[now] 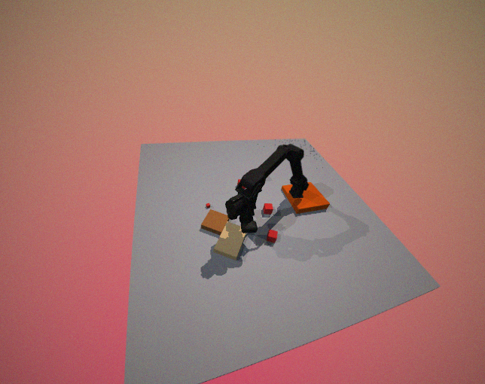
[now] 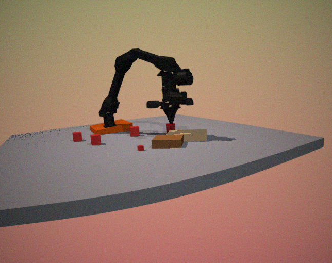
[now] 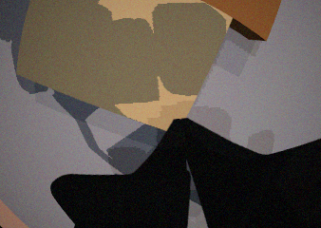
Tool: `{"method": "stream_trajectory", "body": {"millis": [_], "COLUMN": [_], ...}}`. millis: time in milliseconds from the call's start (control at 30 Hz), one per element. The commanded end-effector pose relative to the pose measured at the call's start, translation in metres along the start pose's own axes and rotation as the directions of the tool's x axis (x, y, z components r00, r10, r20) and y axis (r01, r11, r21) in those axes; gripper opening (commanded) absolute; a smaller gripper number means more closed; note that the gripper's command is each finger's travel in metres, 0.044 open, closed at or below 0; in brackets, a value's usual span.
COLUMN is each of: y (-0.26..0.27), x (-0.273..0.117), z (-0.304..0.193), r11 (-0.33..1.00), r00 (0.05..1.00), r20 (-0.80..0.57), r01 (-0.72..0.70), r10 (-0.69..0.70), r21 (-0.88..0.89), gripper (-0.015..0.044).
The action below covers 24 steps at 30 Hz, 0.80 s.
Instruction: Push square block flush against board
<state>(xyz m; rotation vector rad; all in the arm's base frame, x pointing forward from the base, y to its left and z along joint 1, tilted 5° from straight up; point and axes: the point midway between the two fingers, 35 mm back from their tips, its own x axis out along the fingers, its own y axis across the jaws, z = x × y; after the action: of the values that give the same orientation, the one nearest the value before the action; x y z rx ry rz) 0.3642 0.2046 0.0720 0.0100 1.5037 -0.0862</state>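
The brown square block (image 1: 214,220) (image 2: 166,142) (image 3: 258,8) lies flat beside the longer tan board (image 1: 229,244) (image 2: 198,135) (image 3: 71,48). In the wrist view one side of the block appears to lie against a side of the board, and the block sticks out past the board's corner, so those edges are not even there. The arm's shadow covers much of the board. My gripper (image 2: 171,122) (image 3: 179,125) is shut and empty. Its tips are above the table, near the board's end corner in the wrist view. In the top view the arm hides the fingertips.
Red cubes stand around: one (image 1: 268,208) (image 2: 134,131) between the arm's base and the board, one (image 1: 272,236) (image 2: 170,126) right of the board, and a small one (image 1: 207,205) (image 2: 140,147) near the block. The arm stands on an orange base (image 1: 311,202) (image 2: 125,126).
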Motion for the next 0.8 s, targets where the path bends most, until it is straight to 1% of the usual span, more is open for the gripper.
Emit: {"method": "stream_trajectory", "body": {"millis": [0,167,367,567,767], "y": [-0.012,-0.031,-0.055,-0.080,-0.107], "x": [-0.002,-0.002,-0.003,-0.004,-0.004], "z": [0.012,0.028,0.044,0.059,0.073], "r11": [0.992,0.955,0.873,0.754,0.602], "r00": [1.000,1.000,1.000,1.000,1.000], "r20": [0.004,0.005,0.006,0.007,0.008], "r01": [0.000,0.004,0.008,0.012,0.016], "r10": [0.000,-0.002,-0.006,-0.010,-0.015], "r21": [-0.127,-0.296,-0.487,-0.657,-0.798], "gripper": [0.0000,0.0000,0.0000,0.0000,0.0000]}}
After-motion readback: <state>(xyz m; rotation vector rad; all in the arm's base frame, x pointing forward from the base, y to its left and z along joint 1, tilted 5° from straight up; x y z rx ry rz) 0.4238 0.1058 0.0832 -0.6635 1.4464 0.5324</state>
